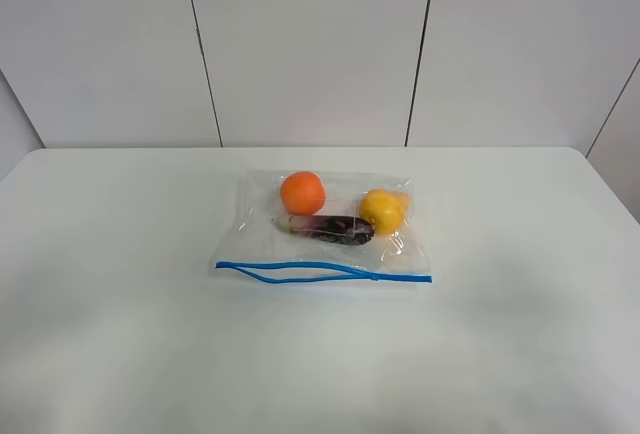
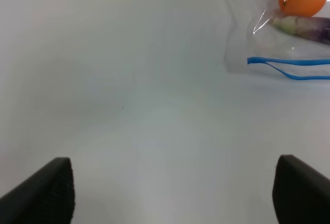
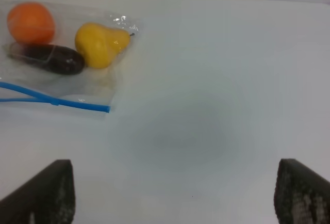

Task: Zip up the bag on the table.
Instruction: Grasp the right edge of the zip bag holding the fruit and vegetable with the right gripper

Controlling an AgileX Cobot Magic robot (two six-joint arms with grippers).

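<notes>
The clear plastic bag (image 1: pixel 325 229) lies flat mid-table with an orange (image 1: pixel 302 192), a yellow pear (image 1: pixel 383 210) and a dark purple eggplant (image 1: pixel 330 227) inside. Its blue zipper strip (image 1: pixel 320 272) runs along the near edge, gaping on the left part and joined toward the right. Neither arm shows in the high view. In the left wrist view the bag (image 2: pixel 289 38) is off to one side, and my left gripper (image 2: pixel 172 193) is open over bare table. My right gripper (image 3: pixel 175 193) is open too, well apart from the bag (image 3: pixel 62 59) and the zipper end (image 3: pixel 105 109).
The white table (image 1: pixel 120 334) stretches wide around the bag, with rounded far corners. A panelled white wall (image 1: pixel 310 44) stands behind the table's far edge.
</notes>
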